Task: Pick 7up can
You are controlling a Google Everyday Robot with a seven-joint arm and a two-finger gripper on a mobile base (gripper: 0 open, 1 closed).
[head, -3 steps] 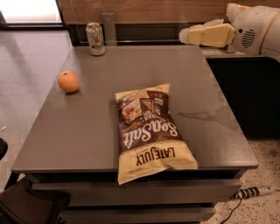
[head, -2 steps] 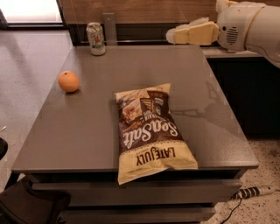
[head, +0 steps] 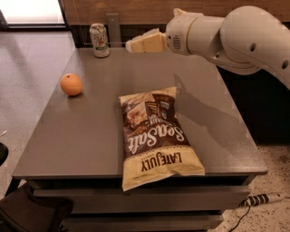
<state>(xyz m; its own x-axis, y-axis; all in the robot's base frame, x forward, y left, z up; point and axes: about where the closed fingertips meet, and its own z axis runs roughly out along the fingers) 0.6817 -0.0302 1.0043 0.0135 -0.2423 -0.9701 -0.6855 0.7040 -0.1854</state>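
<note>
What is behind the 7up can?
Behind the 7up can only a dark recess below wood panelling shows, with a grey post just to its right. Whatever is directly behind it is covered. The gripper hangs to its right, apart from it.

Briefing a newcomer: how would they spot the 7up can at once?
Start at the grey table; at its far left corner stands the 7up can, left of the gripper. Unlike the orange and chip bag, it is an upright silver cylinder.

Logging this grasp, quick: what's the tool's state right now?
Tool: fully open; it hangs above the far edge of the table, right of the 7up can, not touching it.
</note>
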